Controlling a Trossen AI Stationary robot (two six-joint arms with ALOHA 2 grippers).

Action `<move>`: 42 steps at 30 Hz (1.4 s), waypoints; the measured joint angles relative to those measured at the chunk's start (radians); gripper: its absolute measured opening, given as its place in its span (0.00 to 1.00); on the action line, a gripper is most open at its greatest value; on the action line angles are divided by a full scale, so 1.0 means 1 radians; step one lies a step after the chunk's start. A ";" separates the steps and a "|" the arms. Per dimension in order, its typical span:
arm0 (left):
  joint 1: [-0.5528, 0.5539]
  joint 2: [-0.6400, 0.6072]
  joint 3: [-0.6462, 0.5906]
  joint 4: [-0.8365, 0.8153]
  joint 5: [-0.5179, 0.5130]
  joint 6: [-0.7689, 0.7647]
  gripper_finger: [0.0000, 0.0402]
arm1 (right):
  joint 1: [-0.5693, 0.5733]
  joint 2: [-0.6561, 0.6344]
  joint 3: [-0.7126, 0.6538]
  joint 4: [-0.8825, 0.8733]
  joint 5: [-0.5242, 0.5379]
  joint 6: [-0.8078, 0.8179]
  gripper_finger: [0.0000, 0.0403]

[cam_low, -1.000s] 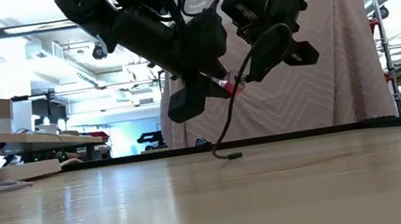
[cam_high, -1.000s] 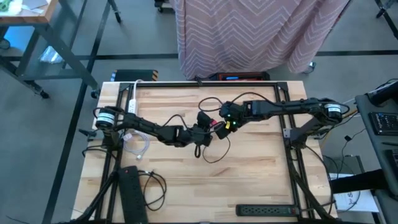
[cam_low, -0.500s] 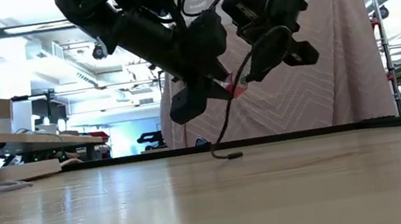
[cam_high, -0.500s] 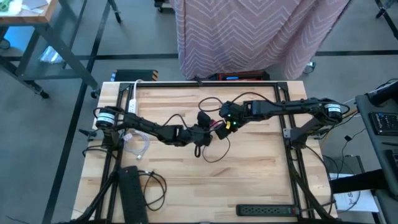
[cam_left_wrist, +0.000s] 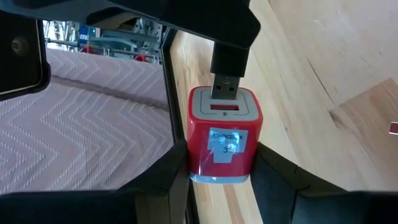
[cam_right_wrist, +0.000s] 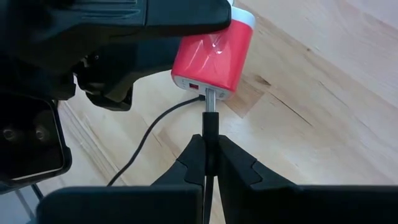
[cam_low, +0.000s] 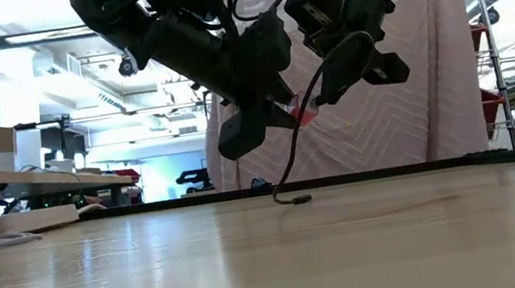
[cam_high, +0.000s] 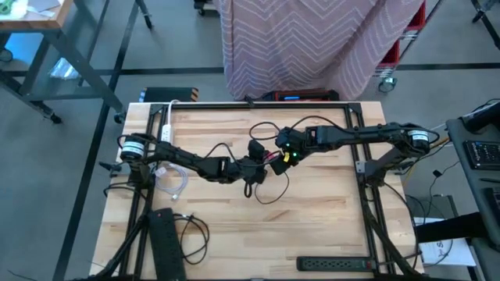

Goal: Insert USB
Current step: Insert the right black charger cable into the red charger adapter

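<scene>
Left gripper (cam_left_wrist: 221, 171) clamps the red cube-shaped plastic charger (cam_left_wrist: 221, 135) above mid-table; right gripper (cam_right_wrist: 210, 155) pinches the black USB plug (cam_right_wrist: 211, 127), its metal tip just outside the charger's port.

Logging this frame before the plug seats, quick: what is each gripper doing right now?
Left gripper: shut on the red USB charger.
Right gripper: shut on the USB plug, its metal tip at the charger's port.

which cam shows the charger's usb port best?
Left wrist view: the red charger faces the lens, its slot visible, the USB plug at its mouth. Right wrist view shows the port edge-on. High and low views show only a red speck between both grippers.
</scene>
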 joint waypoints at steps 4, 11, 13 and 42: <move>0.000 0.000 -0.004 0.012 -0.004 0.000 0.31 | 0.000 0.000 0.000 0.007 0.004 -0.017 0.01; -0.006 -0.002 -0.011 0.020 -0.011 0.012 0.31 | 0.001 0.000 0.000 0.022 0.001 -0.048 0.02; -0.010 -0.002 -0.018 0.028 -0.011 0.018 0.31 | 0.003 0.000 0.000 0.022 -0.001 -0.049 0.03; -0.017 -0.006 -0.081 0.155 -0.020 0.020 0.31 | 0.018 0.000 0.001 0.046 0.032 0.045 0.03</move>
